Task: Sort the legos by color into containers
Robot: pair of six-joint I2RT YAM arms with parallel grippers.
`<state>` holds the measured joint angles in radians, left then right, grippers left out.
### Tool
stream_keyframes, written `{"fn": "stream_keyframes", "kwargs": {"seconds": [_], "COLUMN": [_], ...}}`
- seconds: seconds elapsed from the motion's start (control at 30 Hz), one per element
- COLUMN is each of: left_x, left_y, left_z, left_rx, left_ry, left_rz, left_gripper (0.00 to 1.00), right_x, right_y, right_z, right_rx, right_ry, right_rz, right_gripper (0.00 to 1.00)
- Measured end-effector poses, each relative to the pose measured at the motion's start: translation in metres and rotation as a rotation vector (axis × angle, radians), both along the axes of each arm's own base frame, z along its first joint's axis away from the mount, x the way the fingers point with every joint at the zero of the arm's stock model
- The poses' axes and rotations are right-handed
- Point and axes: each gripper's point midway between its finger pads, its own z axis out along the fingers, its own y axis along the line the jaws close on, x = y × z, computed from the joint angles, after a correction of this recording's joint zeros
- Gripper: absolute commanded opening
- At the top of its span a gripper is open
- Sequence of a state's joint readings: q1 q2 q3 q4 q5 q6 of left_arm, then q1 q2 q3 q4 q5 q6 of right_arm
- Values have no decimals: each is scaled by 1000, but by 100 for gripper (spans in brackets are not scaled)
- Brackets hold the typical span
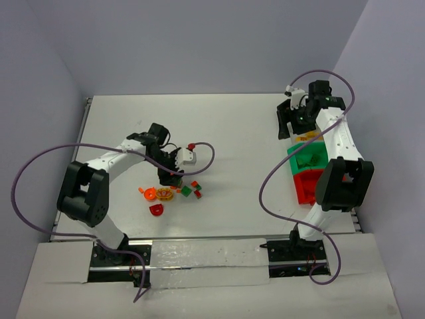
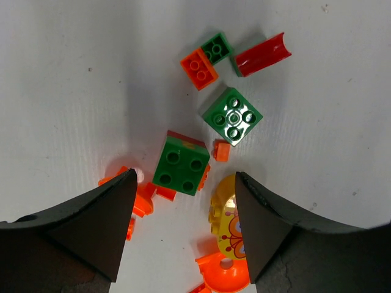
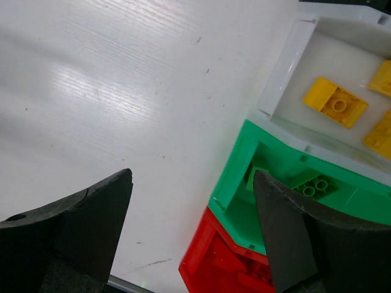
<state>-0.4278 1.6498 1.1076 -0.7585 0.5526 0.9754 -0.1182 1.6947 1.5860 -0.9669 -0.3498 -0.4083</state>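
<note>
Now, left fingers (image 2: 79, 232) apart, green lego (image 2: 181, 165) between them

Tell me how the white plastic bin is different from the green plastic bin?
The white plastic bin holds yellow bricks; the green plastic bin holds green bricks. The green bin touches the red plastic bin; the white one does not. Both are open and joined.

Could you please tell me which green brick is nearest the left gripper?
The green four-stud brick atop a red piece, right at the left gripper; the other two lie farther out.
</note>
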Motion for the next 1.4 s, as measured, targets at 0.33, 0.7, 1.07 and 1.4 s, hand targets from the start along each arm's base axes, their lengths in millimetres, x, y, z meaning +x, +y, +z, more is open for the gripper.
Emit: {"fn": "stream_keyframes", "kwargs": {"seconds": [0.33, 0.7, 1.07, 1.4], "left_x": [1, 4, 5, 6], "left_y": [7, 7, 3, 1], "left_z": [-20, -30, -28, -24], "left_rx": [44, 53, 34, 24], "left_ry": [-1, -6, -17, -5], "left_rz": [-74, -125, -149, -125], "left_gripper": [68, 60, 43, 0], "right_x": [-1, -2, -3, -2], "right_y": [5, 6, 7, 32], "right_z": [4, 5, 6, 15], "right_rx": [16, 20, 21, 129], "right_ry": [2, 8, 9, -4], "right_rz": [2, 2, 4, 53], "right_gripper": [87, 87, 87, 85]}}
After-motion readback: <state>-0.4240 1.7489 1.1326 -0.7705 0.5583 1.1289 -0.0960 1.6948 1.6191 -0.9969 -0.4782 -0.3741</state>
